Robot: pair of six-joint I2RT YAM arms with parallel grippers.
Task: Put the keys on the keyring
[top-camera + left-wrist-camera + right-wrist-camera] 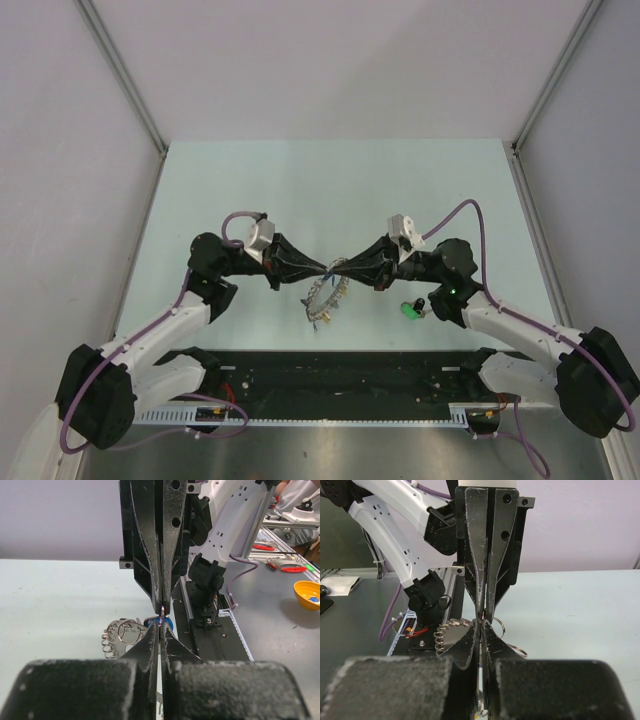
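The keyring [322, 298] hangs under both pincers' meeting tips, mid table [250, 190]
The left pincer [159, 628] and right pincer [482, 626] are each pressed together, tip to tip on a small wire loop [162, 612] at the ring's edge; a blue key [164, 624] sits there, a green key [408, 311] apart. Best: one pincer steadies the loop, the other feeds slowly, no twisting

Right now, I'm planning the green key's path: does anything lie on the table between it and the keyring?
Nothing visible does. The table is bare between the green key and the keyring. The right gripper, shut, hangs over the ring's upper edge, tip to tip with the left gripper.
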